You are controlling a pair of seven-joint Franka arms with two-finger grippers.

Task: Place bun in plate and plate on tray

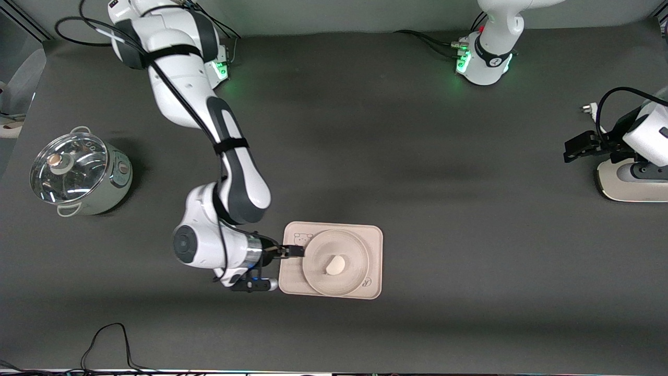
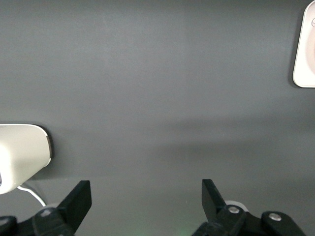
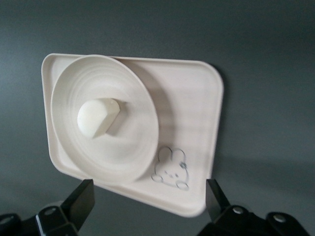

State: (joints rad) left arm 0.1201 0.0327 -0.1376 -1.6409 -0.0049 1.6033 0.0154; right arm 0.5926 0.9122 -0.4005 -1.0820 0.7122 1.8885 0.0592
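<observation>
The round cream plate (image 1: 317, 245) lies on the pinkish-beige tray (image 1: 374, 236), and the small off-white bun (image 1: 335, 265) lies in the plate. My right gripper (image 1: 293, 251) is open and empty at the tray's edge toward the right arm's end of the table, just beside the plate's rim. The right wrist view shows the bun (image 3: 96, 118) in the plate (image 3: 133, 147) on the tray (image 3: 194, 108), with my right gripper (image 3: 150, 199) clear of the tray's edge. My left gripper (image 1: 574, 149) is open and empty and waits by the toaster; the left wrist view shows this gripper (image 2: 146, 199) over bare table.
A cream-white toaster (image 1: 631, 185) stands at the left arm's end of the table and also shows in the left wrist view (image 2: 22, 152). An off-white pot with a glass lid (image 1: 78, 175) stands at the right arm's end. A corner of the tray (image 2: 306, 59) shows in the left wrist view.
</observation>
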